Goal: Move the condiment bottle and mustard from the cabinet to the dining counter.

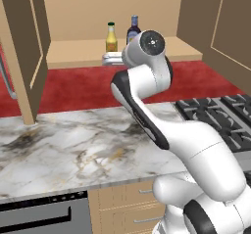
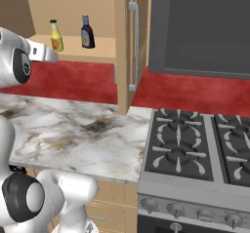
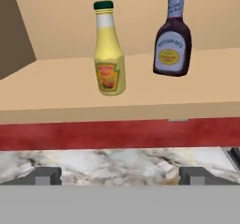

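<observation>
Mustard (image 3: 109, 54) and condiment bottle (image 3: 172, 38) stand untouched — gripper (image 3: 120, 175) spread wide, empty, facing them.

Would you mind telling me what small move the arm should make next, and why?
Probably ease the open gripper forward and up toward the mustard. Both it and the condiment bottle stand upright on the cabinet shelf, untouched, and the mustard sits nearer the gripper's line, above the fingertips.
</observation>
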Controlling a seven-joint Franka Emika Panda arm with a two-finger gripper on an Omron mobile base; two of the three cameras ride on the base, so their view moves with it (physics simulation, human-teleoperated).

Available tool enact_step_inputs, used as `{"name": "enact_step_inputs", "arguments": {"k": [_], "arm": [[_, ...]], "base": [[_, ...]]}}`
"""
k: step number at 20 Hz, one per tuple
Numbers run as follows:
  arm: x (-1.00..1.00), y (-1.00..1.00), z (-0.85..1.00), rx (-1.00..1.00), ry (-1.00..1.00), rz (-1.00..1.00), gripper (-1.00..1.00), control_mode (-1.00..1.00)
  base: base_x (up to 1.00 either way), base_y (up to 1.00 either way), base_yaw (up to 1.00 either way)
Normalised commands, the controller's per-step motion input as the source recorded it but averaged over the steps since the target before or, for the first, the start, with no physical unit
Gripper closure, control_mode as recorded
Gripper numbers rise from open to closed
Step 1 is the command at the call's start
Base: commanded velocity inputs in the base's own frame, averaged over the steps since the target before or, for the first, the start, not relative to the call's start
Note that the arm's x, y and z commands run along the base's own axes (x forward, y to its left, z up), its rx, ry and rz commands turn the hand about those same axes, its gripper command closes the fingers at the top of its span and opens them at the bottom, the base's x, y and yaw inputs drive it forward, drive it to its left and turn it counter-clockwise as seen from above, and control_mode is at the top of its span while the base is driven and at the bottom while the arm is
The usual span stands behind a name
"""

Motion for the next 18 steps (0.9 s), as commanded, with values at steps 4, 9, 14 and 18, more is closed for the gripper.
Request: {"name": "enact_step_inputs", "arguments": {"k": [4, 9, 14, 18], "arm": [[0.21, 0.0, 0.23, 0.0, 0.0, 0.0, -1.0, -1.0], [0.25, 0.0, 0.19, -0.01, 0.0, 0.0, -1.0, -1.0], [0.33, 0.0, 0.09, -0.02, 0.0, 0.0, -1.0, -1.0], [0.4, 0.0, 0.01, -0.03, 0.0, 0.0, -1.0, -1.0]], "base": [[0.0, 0.0, 0.0], [0.0, 0.0, 0.0], [0.0, 0.0, 0.0], [0.0, 0.0, 0.0]]}}
